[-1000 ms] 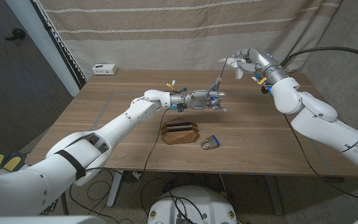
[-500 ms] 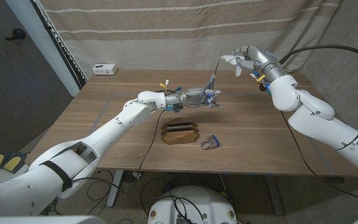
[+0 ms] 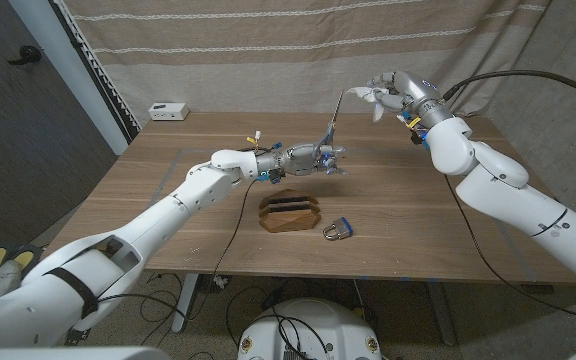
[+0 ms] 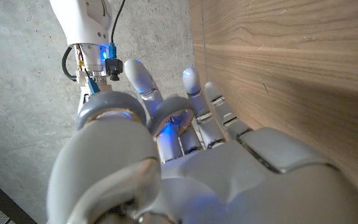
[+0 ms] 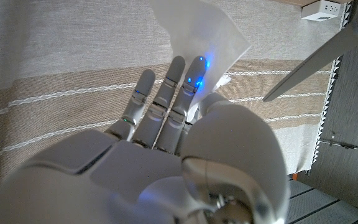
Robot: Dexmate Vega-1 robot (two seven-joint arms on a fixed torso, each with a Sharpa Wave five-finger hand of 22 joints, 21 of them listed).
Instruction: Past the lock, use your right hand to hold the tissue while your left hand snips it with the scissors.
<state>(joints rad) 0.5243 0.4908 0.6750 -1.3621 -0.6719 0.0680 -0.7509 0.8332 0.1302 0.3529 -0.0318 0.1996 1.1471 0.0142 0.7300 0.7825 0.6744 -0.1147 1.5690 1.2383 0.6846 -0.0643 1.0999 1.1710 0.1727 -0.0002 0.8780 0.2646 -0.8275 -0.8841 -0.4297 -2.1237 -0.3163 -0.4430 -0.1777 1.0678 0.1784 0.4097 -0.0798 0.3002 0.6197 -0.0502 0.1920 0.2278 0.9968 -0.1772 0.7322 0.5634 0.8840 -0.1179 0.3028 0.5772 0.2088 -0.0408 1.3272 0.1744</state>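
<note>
Scissors closing on held tissue, beyond the lock.

Right hand (image 3: 396,97) pinches the tissue (image 3: 371,98) aloft at table's 1 o'clock, past the lock (image 3: 337,230). Left hand (image 3: 313,157) grips the scissors (image 3: 334,118); since a second ago its blade tips have drifted toward 9 o'clock, just short of the tissue. Cut looks imminent, not yet made.

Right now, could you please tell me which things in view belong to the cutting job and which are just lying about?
In the job:
- tissue, held up by the right hand
- scissors, in the left hand
- lock, the marker to work beyond

Lying about:
- wooden holder beside the lock
- white box at the table's far corner
</note>
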